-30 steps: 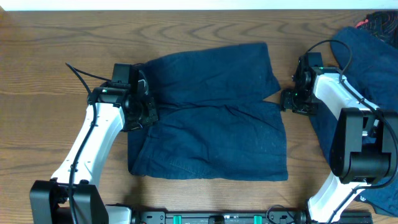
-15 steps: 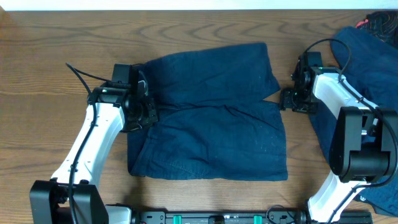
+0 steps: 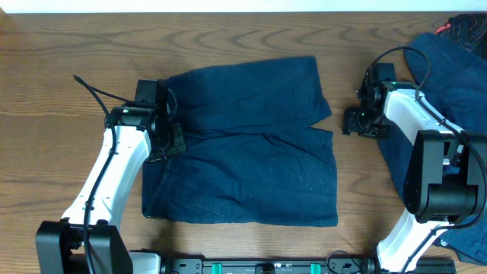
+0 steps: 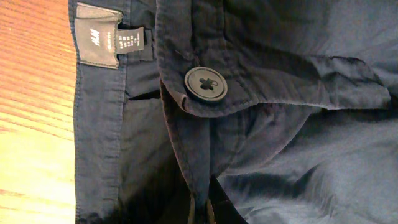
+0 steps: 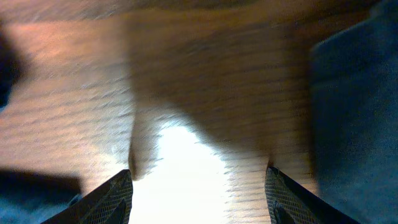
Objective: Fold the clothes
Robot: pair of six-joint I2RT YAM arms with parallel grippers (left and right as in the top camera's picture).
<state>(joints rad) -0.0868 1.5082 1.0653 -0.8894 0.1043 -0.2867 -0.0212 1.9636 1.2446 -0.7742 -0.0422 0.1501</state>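
Note:
A pair of dark navy shorts lies spread flat on the wooden table, waistband to the left, two legs to the right. My left gripper is shut on the waistband fly; the left wrist view shows the shorts' cloth, with its button and label, pinched between my fingers. My right gripper is open and empty over bare wood just right of the shorts' legs; in its wrist view the fingertips are wide apart. A second navy garment lies at the right edge under the right arm.
The wooden table has bare room to the left and behind the shorts. A dark bundle with a red bit sits at the far right corner. A cable loops off the left arm.
The shorts have slid left across the table, pulled by my left gripper. My right gripper still stands apart from the cloth, open.

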